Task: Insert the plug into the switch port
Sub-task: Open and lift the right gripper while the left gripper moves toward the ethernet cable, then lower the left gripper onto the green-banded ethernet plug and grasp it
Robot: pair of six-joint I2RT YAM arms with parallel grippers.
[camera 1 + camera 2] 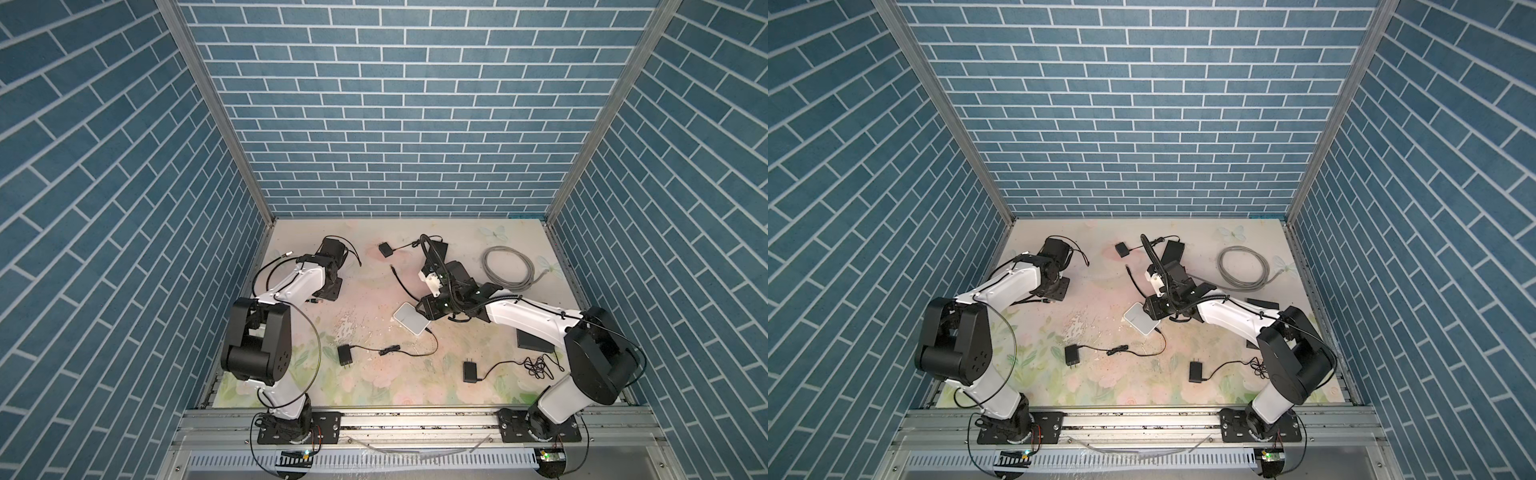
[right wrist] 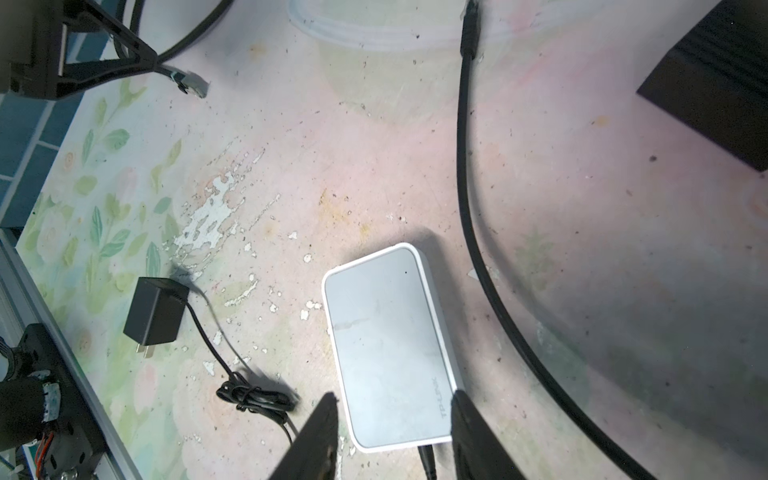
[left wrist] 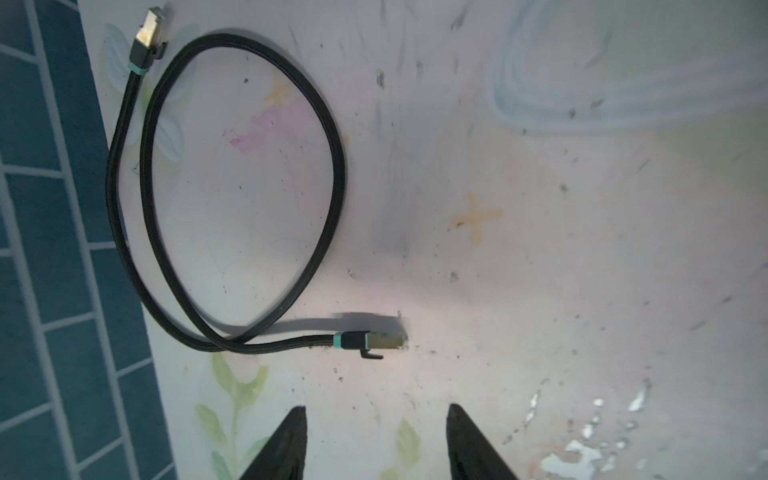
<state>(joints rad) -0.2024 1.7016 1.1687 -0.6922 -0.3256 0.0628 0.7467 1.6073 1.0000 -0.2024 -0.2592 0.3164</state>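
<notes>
Left wrist view shows the left fingers (image 3: 286,449) standing apart with nothing between them, hovering just short of the Ethernet plug (image 3: 380,341). The plug lies flat on the desk (image 3: 561,257) with its latch tab sticking out sideways. Its black braided cable (image 3: 332,174) loops away to a second plug (image 3: 147,31) near the blue wall (image 3: 50,249).

Right wrist view has the right fingers (image 2: 316,440) also apart, straddling the near end of the white TP-Link switch (image 2: 386,340). A sliver of desk shows beside one finger, so this reads as no grip. A thin power lead (image 2: 427,457) leaves that same end.

The task looks to be at its reach stage, with the plug not picked up and the switch not steadied. The next move calls for closing on the plug's black boot behind the metal shell, leaving the latch free, then turning it to face a port.

The ports themselves are hidden under the right wrist, and both pairs of fingers are cut off at the frame edge
</notes>
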